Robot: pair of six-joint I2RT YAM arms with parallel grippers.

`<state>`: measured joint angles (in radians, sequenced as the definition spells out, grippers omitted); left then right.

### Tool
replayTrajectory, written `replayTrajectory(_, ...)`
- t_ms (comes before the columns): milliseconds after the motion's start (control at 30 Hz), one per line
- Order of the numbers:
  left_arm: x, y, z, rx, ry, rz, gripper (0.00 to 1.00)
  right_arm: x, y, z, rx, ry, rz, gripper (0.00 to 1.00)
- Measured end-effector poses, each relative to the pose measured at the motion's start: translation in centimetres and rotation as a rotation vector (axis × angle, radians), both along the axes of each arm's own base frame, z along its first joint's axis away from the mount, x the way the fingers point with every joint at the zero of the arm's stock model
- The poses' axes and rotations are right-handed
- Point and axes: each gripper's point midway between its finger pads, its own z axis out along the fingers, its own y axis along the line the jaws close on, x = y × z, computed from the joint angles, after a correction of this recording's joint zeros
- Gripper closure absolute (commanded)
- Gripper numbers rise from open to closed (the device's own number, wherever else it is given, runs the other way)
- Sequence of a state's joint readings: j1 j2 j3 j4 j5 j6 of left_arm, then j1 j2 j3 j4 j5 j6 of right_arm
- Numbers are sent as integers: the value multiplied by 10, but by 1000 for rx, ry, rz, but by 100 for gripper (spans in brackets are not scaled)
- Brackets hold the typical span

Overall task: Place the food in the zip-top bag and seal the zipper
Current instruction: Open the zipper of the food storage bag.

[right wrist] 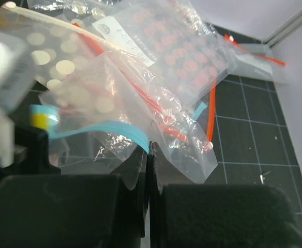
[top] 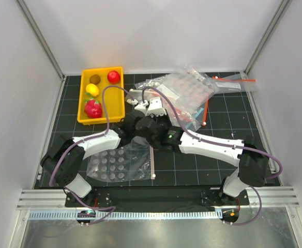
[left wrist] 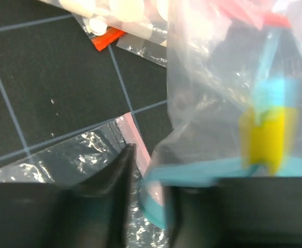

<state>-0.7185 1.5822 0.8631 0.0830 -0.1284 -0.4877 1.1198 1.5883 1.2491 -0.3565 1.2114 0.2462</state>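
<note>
- At the back left of the worktop (top: 228, 124), a yellow tray (top: 102, 121) holds all the food: a brown kiwi (top: 94, 78), a red ball (top: 114, 76), a yellow lemon (top: 92, 89) and a pink-red fruit (top: 93, 108) with green leaves.
- Right of the tray, toward the near edge, a white-dotted bag (top: 117, 163) lies flat under the left arm, its pale pink strip (top: 153, 163) along its right side.
- At the centre, both arms meet at the zip-top bag (left wrist: 213, 88).
- The left end effector (left wrist: 151, 206) is narrow. The light-blue zipper (left wrist: 192, 173) runs along its right finger and dips into the gap. I cannot tell whether it is pinched.
- A yellow slider (left wrist: 267, 139) sits on the zipper just right of that gap.
- The right end effector (right wrist: 147, 175) is closed tight on the bag's clear film, with the end of the blue strip just above the fingers.
- Behind and to the right, a pile of red-dotted bags (top: 190, 93) lies crumpled, with a red-orange strip (top: 207, 111) hanging down its right side.
- At the far right, another clear bag (top: 236, 82) lies flat near the back corner.
</note>
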Motion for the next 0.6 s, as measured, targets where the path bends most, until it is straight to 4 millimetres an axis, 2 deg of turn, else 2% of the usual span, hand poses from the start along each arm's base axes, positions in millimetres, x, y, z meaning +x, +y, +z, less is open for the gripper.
replayTrajectory(33, 0, 1, 2, -2, -1, 5, 42, 6, -3, -5, 22, 16, -7, 99)
replayTrajectory(133, -4, 6, 13, -19, -23, 12, 29, 21, -16, -19, 71, 68, -32, 99)
replayTrajectory(233, -7, 9, 29, -45, -52, 15, 26, 32, -29, -27, 99, 95, -69, 99)
replayTrajectory(400, -11, 17, 53, -69, -97, 32, 21, 35, -27, -40, 112, 126, -71, 99)
replayTrajectory(500, -15, 28, 64, -70, -122, 62, 15, 36, -27, -47, 114, 141, -73, 99)
replayTrajectory(600, -20, 46, 78, -65, -155, 114, 1, 38, -28, -48, 122, 143, -79, 99)
